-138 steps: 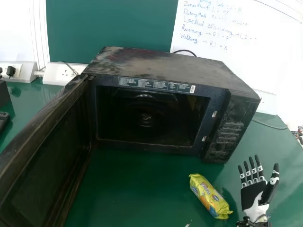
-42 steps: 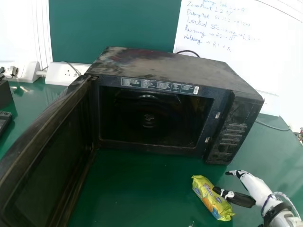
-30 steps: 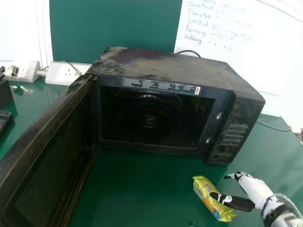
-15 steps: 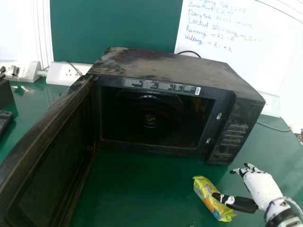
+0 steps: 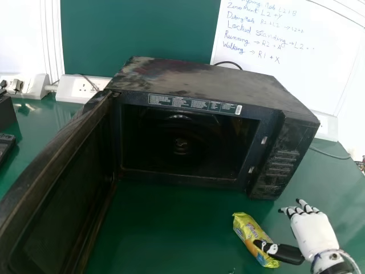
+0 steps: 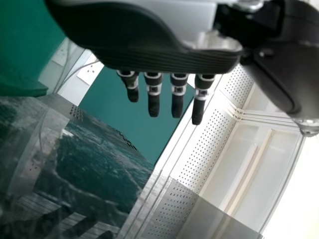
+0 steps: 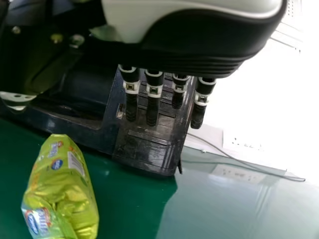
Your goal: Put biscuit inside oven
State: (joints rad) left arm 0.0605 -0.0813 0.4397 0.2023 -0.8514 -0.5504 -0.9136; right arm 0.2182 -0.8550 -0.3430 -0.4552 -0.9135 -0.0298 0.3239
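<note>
Biscuit packet (image 5: 249, 232) at head-view five o'clock appears light, slick, crushable: you should pinch its middle gently with the open right hand (image 5: 315, 235); left hand (image 6: 144, 42), left wrist view, likewise open.

Yellow-green biscuit pack (image 5: 245, 224), brown-mottled black oven (image 5: 199, 75), green table (image 5: 165, 228).
In front of the oven, the pack bears orange and blue patches, the right hand (image 5: 313, 233) is white and black; behind it, the panel (image 5: 137, 28) is plain green, the whiteboard (image 5: 319, 68) white with blue writing.
</note>
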